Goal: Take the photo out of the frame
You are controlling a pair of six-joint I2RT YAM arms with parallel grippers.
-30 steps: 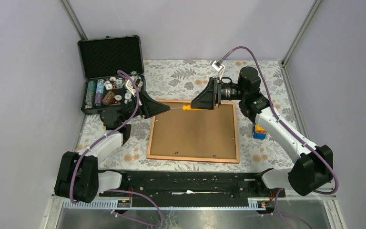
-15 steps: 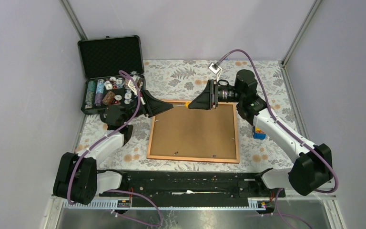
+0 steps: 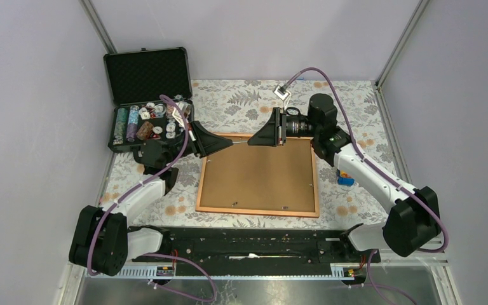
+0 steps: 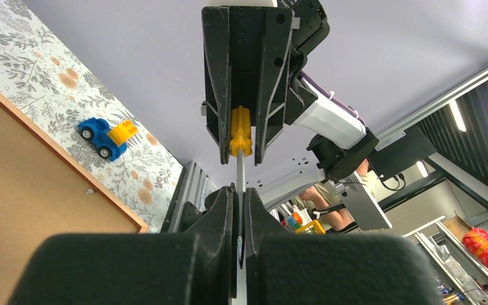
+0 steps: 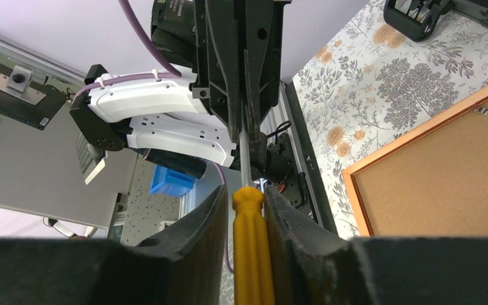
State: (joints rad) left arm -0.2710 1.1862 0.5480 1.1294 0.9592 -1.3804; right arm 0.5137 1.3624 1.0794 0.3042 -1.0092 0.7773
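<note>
My left gripper (image 4: 238, 198) clamps the steel shaft of a yellow-handled screwdriver (image 4: 240, 130); my right gripper (image 5: 248, 194) pinches its handle. The orange-red wooden picture frame (image 3: 257, 178) lies back-up beneath both, photo hidden.

Your left arm (image 3: 141, 194) and right arm (image 3: 368, 175): white link shells, black joint housings, chunky black shoulder blocks. A purple cable (image 3: 318, 68) runs along each arm, held with white zip ties. Left pincer (image 3: 227, 143) and right pincer (image 3: 254, 140): matte black, wedge-shaped, ribbed fingers, small screws. Black cylinder (image 3: 295, 124) behind your right pincer.
</note>
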